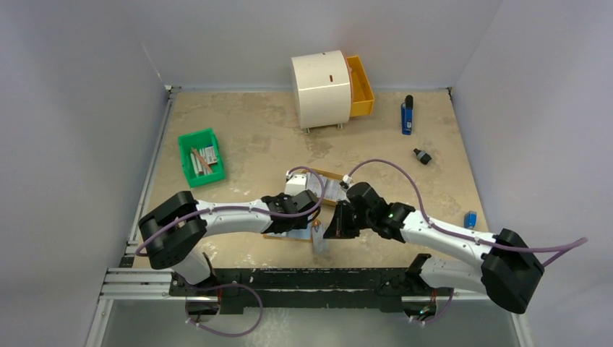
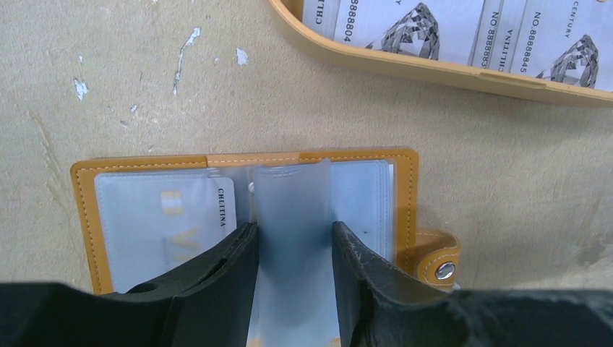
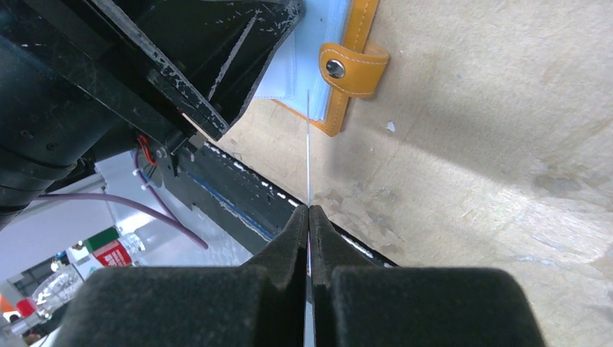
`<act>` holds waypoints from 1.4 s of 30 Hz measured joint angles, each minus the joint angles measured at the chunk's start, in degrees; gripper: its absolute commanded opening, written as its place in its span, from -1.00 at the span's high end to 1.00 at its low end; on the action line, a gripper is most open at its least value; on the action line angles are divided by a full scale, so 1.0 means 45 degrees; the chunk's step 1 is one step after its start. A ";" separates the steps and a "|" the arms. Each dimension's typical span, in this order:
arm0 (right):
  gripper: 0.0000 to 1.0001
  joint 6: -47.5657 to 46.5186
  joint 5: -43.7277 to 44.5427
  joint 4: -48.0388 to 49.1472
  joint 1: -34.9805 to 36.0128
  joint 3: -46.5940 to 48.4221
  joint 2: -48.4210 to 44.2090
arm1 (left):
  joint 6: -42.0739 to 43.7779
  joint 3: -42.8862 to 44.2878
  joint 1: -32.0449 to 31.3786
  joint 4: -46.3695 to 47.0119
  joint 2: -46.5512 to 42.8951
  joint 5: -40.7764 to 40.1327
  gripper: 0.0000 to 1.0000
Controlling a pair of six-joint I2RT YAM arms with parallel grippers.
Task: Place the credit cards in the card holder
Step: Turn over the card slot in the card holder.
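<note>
Near the table's (image 1: 253, 137) front edge, my right pincer (image 3: 309, 210) is clenched on a card (image 3: 309, 144) beside the open card holder (image 2: 144, 163). My left pincer (image 2: 295, 231) straddles its clear sleeve (image 2: 293, 195); whether it is grasped I cannot tell. Beyond, more cards (image 2: 405, 25) lie in a tray (image 2: 405, 65).

Pale grey walls (image 1: 79, 101), worn beige tabletop (image 1: 246, 137), soft even light

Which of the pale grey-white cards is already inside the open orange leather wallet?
The card showing through the wallet's clear sleeve; other cards lie in the tan tray, the right gripper pinches one edge-on.
</note>
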 measured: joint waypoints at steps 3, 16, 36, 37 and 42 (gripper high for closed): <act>1.00 -0.0053 -0.0350 0.0418 0.0000 0.0000 0.0403 | -0.0121 -0.0146 0.0000 0.0049 -0.0185 0.0019 0.18; 1.00 0.0117 -0.1316 0.2176 0.0000 0.0121 0.2540 | -0.0291 -0.0296 0.0000 0.0029 -0.0641 0.0151 0.17; 1.00 0.0165 -0.1846 0.3793 0.0000 0.0359 0.3133 | -0.0491 -0.0117 0.0000 -0.1175 -0.2569 -0.0044 -0.33; 1.00 0.0160 -0.1904 0.3861 0.0000 0.0359 0.3128 | -0.0505 -0.0078 0.0000 -0.1268 -0.2725 -0.0112 -0.35; 1.00 0.0160 -0.2021 0.4133 0.0000 0.0364 0.3147 | -0.0578 -0.0010 0.0000 -0.1598 -0.3458 -0.0539 -0.38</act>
